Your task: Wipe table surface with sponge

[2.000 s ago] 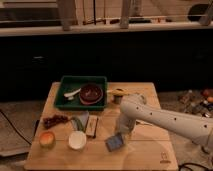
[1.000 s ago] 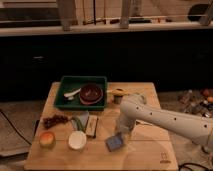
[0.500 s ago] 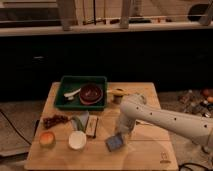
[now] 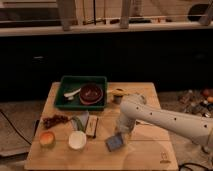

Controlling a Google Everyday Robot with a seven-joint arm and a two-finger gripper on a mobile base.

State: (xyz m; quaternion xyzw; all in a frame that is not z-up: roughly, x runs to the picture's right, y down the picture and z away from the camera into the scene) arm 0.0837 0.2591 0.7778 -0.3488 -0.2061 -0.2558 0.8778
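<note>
Broadly, the large light-brown wooden desk (image 4: 145,152) fills the lower centre of the frame. Across its right side reaches the white robot arm (image 4: 165,120), entering from the lower right. A green rectangular tray (image 4: 61,95) sits at the desk's upper left, holding a dark red round bowl (image 4: 91,93). A small white bowl (image 4: 77,140) stands at lower left, with a longer beige block (image 4: 92,126) just beside it. The small flat blue-grey sponge (image 4: 114,143) lies on the desk at lower centre, just below the hand (image 4: 120,134); whether the hand grips it cannot be told.

No writing can be read; the dark mark (image 4: 162,159) on the bench (image 4: 142,152) is illegible. The pincer (image 4: 120,135) is seen just above the sponge (image 4: 114,143).
</note>
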